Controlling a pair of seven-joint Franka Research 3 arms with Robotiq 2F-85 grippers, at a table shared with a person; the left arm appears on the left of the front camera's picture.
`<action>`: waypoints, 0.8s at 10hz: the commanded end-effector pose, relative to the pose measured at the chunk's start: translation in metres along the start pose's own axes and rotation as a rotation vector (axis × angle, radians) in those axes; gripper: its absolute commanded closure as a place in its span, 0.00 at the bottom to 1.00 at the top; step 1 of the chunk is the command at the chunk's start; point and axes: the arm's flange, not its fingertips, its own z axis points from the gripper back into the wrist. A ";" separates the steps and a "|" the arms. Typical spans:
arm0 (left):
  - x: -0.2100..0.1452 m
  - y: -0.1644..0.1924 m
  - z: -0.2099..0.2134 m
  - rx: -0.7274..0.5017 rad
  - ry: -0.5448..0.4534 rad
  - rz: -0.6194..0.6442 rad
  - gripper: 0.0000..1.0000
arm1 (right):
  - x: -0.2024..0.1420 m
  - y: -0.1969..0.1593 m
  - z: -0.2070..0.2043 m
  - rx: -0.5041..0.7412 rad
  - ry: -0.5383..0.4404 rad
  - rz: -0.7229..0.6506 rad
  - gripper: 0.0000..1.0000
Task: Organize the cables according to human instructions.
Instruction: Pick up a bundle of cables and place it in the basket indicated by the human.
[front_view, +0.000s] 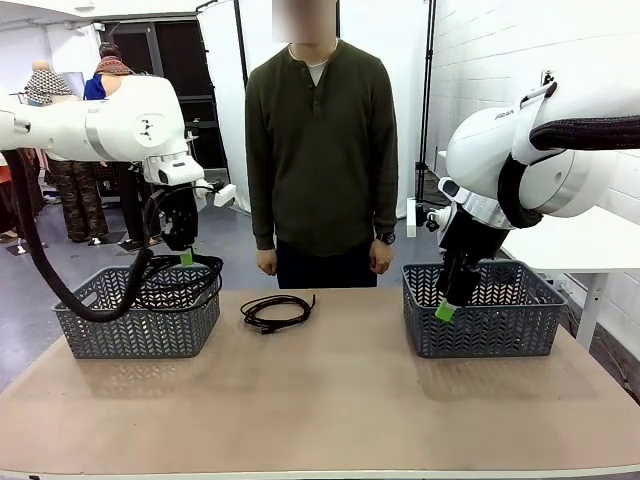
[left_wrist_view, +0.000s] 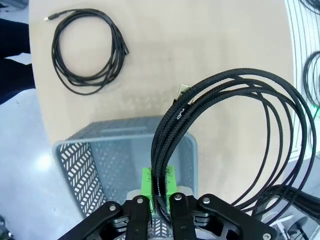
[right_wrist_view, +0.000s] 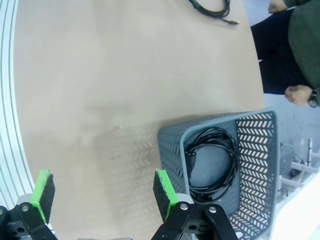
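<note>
My left claw (left_wrist_view: 160, 186) was pinched shut on a braided black cable (left_wrist_view: 235, 100), hanging just above the left grey basket (left_wrist_view: 75, 160). From the pinch, the loop's long axis swept toward 2 o'clock, out across the basket's rim. I could not tell if all of it hung inside the rim, and I judged a clean drop turned on that. A loose cable coil (left_wrist_view: 119, 50) lay on the table at 11 o'clock, nearer this claw than my right claw (right_wrist_view: 102, 184), which was spread wide by the right basket (right_wrist_view: 170, 137).
</note>
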 end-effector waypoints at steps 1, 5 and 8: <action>-0.007 0.008 0.003 -0.018 -0.001 0.016 1.00 | 0.002 -0.003 -0.001 -0.007 0.007 -0.010 0.00; 0.000 0.000 0.000 0.000 0.000 0.000 1.00 | 0.002 -0.003 -0.001 -0.007 0.007 -0.010 0.00; 0.000 0.000 0.000 0.000 0.000 0.000 1.00 | 0.002 -0.003 -0.001 -0.007 0.007 -0.010 0.00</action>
